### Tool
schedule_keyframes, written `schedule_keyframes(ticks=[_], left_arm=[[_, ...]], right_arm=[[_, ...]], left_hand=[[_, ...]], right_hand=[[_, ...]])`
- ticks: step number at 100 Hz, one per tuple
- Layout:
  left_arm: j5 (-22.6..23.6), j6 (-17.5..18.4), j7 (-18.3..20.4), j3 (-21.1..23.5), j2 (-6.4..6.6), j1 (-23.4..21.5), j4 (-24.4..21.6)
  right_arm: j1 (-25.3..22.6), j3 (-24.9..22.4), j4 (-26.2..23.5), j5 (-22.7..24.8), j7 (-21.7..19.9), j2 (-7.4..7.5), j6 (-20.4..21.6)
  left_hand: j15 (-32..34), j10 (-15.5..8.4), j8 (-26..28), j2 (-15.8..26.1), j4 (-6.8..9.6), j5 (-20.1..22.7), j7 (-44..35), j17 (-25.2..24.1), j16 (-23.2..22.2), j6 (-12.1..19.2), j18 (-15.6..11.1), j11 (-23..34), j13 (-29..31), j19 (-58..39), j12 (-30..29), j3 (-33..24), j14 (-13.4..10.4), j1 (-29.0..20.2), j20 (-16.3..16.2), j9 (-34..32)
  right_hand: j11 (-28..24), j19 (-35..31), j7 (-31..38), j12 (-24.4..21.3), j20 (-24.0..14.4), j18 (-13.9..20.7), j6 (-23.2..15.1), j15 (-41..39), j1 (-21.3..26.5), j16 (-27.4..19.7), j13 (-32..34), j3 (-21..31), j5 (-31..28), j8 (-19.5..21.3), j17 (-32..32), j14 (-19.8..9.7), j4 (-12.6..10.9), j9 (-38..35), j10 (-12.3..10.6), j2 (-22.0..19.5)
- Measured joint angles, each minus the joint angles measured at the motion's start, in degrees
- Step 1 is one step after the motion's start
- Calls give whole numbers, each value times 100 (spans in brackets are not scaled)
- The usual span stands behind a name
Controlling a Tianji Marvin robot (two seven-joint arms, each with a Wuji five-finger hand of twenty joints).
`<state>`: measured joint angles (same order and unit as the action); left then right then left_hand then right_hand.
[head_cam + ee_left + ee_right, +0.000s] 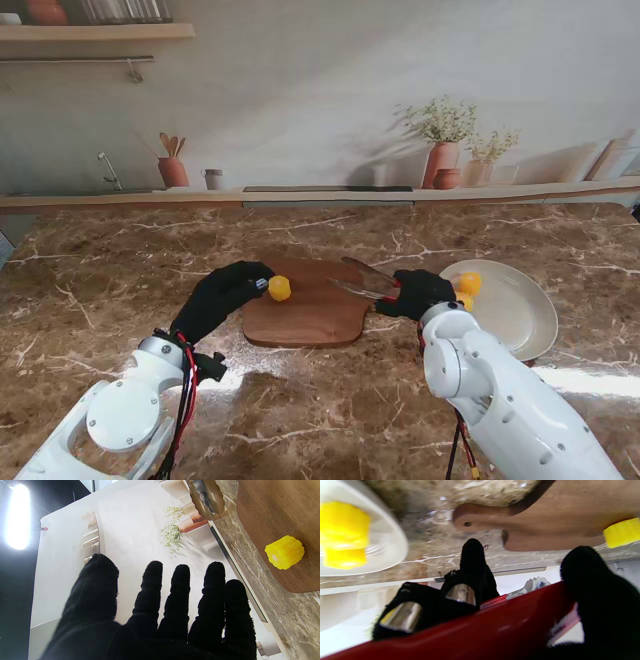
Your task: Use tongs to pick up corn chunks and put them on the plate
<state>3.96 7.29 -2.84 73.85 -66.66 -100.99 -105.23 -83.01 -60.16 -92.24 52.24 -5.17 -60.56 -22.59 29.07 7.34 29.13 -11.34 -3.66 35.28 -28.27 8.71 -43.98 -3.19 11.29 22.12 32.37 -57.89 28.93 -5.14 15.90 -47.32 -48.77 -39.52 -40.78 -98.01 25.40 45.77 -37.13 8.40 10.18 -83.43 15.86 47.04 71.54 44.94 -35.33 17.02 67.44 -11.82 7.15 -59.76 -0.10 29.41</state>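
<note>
One yellow corn chunk (pixel 280 288) (pixel 285 552) (pixel 621 532) lies on the wooden cutting board (pixel 312 310) (pixel 280 510) (pixel 545 522), toward its left side. My left hand (pixel 222 296) (pixel 160 610), in a black glove, rests open just left of that chunk with its fingers spread. My right hand (pixel 418 293) (pixel 475 587) is shut on red-handled metal tongs (pixel 362 280) (pixel 495 630), whose tips (pixel 206 497) hang apart over the board's right part, nothing between them. Two corn chunks (pixel 467 288) (pixel 343 533) lie on the white plate (pixel 520 310) (pixel 395 542) at the right.
The marble counter (pixel 120 270) runs to a back ledge carrying terracotta pots with plants (pixel 445 160), a utensil pot (pixel 172 170) and a small cup (pixel 213 179). A shelf (pixel 95 32) hangs at the upper left.
</note>
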Motion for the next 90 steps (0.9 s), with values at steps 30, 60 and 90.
schedule_keyframes(ticks=[30, 60, 90], left_arm=[[82, -401, 277, 164, 58, 54, -230], [167, -625, 348, 268, 86, 84, -383], [197, -532, 198, 224, 83, 73, -381]], right_arm=[[1225, 1281, 837, -546, -149, -103, -336], [1850, 2122, 1147, -562, -392, -140, -566], [2381, 2784, 1537, -971, -671, -204, -585]], left_hand=[[0, 0, 0, 0, 0, -1, 0, 0, 0, 0, -3, 0, -1, 2, 0, 0, 0, 0, 0, 0], [0, 0, 0, 0, 0, -1, 0, 0, 0, 0, -5, 0, -2, 2, 0, 0, 0, 0, 0, 0], [0, 0, 0, 0, 0, -1, 0, 0, 0, 0, -6, 0, -2, 2, 0, 0, 0, 0, 0, 0]], right_hand=[[0, 0, -17, 1, 0, 32, 3, -6, -36, 0, 0, 0, 103, 0, 1, -38, -1, 80, -1, -20], [0, 6, -137, 1, -1, 133, 75, -10, -120, 1, 0, -180, 448, -8, 1, -148, -5, 440, -38, -130], [1, 82, -360, 1, -2, 320, 153, -16, -417, -23, 0, -473, 877, -3, 1, -383, -127, 942, -54, -224]])
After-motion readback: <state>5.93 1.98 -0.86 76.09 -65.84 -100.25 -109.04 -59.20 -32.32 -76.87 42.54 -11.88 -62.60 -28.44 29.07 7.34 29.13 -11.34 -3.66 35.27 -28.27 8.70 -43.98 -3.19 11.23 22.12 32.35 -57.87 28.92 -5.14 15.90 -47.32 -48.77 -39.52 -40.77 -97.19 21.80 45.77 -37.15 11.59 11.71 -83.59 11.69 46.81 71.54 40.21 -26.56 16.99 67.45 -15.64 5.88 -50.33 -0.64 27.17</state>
